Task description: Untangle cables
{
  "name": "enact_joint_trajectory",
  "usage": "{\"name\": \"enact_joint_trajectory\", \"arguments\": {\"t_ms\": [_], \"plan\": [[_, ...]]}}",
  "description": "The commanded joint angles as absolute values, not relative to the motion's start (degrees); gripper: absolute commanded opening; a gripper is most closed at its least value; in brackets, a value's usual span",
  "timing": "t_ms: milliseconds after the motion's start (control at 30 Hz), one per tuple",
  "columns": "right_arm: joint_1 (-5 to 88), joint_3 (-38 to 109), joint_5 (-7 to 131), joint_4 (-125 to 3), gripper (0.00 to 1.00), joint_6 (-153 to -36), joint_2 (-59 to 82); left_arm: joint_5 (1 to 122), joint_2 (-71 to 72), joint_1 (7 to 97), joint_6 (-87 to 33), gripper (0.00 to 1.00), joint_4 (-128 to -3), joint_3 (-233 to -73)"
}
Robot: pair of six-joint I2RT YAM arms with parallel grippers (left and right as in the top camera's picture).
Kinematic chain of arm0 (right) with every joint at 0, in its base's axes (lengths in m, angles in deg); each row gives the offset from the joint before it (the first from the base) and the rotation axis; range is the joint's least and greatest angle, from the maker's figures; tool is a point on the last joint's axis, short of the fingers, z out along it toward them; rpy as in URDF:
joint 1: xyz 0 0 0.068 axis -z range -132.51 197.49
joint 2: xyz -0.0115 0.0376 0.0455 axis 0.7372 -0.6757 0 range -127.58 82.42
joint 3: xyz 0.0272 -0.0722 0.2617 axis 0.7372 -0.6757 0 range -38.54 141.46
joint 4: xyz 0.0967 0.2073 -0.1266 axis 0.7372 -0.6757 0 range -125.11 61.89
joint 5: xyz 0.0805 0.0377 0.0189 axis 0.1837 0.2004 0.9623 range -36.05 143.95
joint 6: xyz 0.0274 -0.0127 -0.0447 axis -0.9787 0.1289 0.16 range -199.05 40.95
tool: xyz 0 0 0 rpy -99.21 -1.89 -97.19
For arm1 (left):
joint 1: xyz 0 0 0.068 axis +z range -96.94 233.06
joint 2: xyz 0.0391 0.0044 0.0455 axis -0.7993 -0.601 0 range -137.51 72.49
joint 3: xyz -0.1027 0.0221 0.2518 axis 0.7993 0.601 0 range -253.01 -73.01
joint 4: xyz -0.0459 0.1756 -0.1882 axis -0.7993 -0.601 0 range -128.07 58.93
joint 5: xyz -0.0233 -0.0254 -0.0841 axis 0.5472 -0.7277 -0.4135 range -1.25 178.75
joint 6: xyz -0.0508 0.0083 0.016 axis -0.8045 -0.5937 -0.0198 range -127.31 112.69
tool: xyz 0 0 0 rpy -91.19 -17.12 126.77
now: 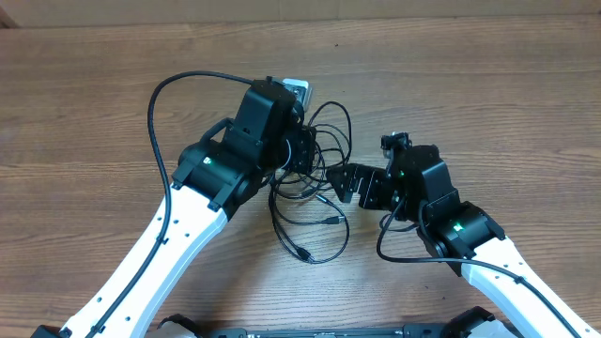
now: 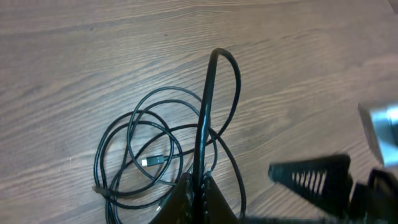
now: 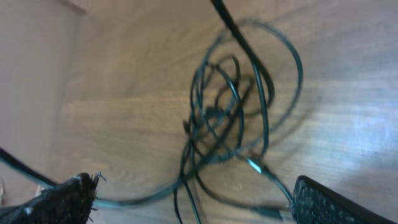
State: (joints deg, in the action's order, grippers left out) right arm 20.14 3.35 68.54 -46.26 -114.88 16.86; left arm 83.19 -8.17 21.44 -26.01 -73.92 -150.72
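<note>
The cables (image 1: 319, 192) are thin black cords lying in a tangle of loops on the wooden table between my two grippers. A small plug end (image 1: 305, 253) lies at the near side. My left gripper (image 1: 305, 155) is over the tangle's left edge. In the left wrist view it (image 2: 200, 190) is shut on one cable strand (image 2: 202, 118) that rises away from the jaws, with the other loops (image 2: 134, 158) flat on the wood. My right gripper (image 1: 346, 183) is open at the tangle's right edge. In the right wrist view its fingers (image 3: 193, 199) straddle blurred cable strands (image 3: 224, 106).
The wooden table (image 1: 488, 84) extends all around. My left gripper's small pale box-like wrist camera sits just behind it, and my right gripper's camera shows at the right of the left wrist view (image 2: 380, 129). My right gripper's ribbed finger (image 2: 311, 177) is close beside the left jaws.
</note>
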Motion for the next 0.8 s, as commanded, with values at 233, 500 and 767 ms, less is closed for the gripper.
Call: {"name": "enact_joint_trajectory", "arguments": {"t_ms": [233, 500, 767], "plan": [[20.25, 4.66, 67.49, -37.45, 1.0, -119.95, 11.96, 73.9, 1.45, 21.62, -17.57, 0.04, -73.68, -156.36], [20.25, 4.66, 73.74, -38.52, 1.0, -113.88, 10.98, 75.41, 2.12, 21.62, -18.23, 0.04, -73.64, -156.36], [20.25, 4.66, 76.34, -39.46, 1.0, -113.0, 10.98, 79.45, 2.15, 21.66, -24.92, 0.04, -70.88, -156.38]]}}
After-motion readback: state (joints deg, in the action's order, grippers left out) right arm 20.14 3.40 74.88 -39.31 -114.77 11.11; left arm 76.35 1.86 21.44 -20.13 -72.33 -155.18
